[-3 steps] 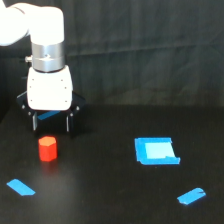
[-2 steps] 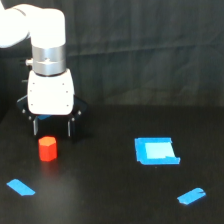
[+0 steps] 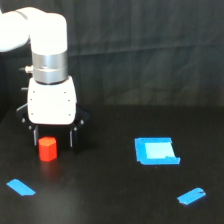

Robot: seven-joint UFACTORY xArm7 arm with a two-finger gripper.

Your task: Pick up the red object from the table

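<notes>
Exterior view: a white xArm6 arm with a metallic grey wrist ring carries a white, box-shaped gripper point(image 3: 53, 136) with dark fingers, poised low over the wide, matte black tabletop point(image 3: 110, 190) at the exterior view's left; the jaws stand spread apart, one dark finger point(image 3: 35, 135) on each side, and they grip nothing; the small, bright red-orange, faceted stubby block point(image 3: 48, 149) stands upright on the tabletop directly below the white gripper body, its upper part lying between the two finger tips and its lower part reaching below them; whether either finger touches the block cannot be told from this view, since the block may sit slightly nearer the camera than the fingers; the block is narrower than the gap between the fingers; a faint reddish reflection shows on the black surface just beneath it; a flat blue square patch with a paler centre point(image 3: 156, 150) lies well apart, toward the exterior view's right; a short blue tape strip point(image 3: 21, 187) lies near the bottom left, in front of the block; a second blue tape strip point(image 3: 191, 196) lies at the lower right, in front of the square patch; a dark curtain fills the background.
</notes>
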